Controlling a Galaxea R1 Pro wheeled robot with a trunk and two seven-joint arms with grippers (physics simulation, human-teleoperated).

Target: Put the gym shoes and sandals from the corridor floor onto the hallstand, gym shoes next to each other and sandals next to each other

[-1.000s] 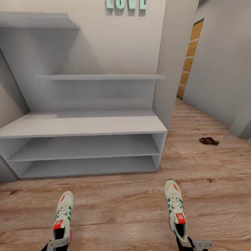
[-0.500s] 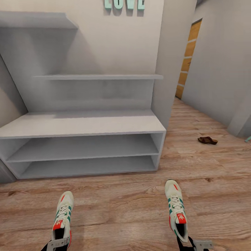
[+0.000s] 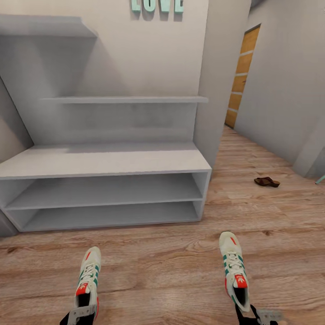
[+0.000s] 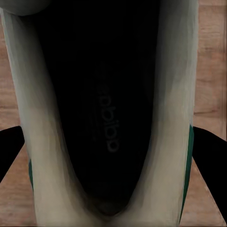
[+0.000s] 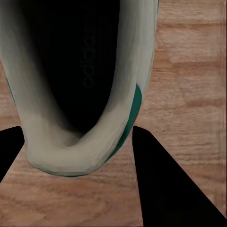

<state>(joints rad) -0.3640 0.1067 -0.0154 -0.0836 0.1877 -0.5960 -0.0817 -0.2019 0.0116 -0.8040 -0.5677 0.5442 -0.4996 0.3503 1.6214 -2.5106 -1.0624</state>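
Cream-white green-striped gym shoes, one in each of our pincers
Left pincer (image 3: 82,312) grips one shoe (image 3: 87,276), right pincer (image 3: 258,314) the other (image 3: 234,269), before the pale-grey hallstand (image 3: 104,161)

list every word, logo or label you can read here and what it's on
"LOVE" – teal letters on the wall above the hallstand; their tops are cut off by the picture's edge.
"adidas" – printed on the dark insole of the left gym shoe.
"adidas" – faint, on the insole of the right gym shoe, barely legible.
Trefoil logo on each shoe's red tongue in the head view; any wording there is too small to read.
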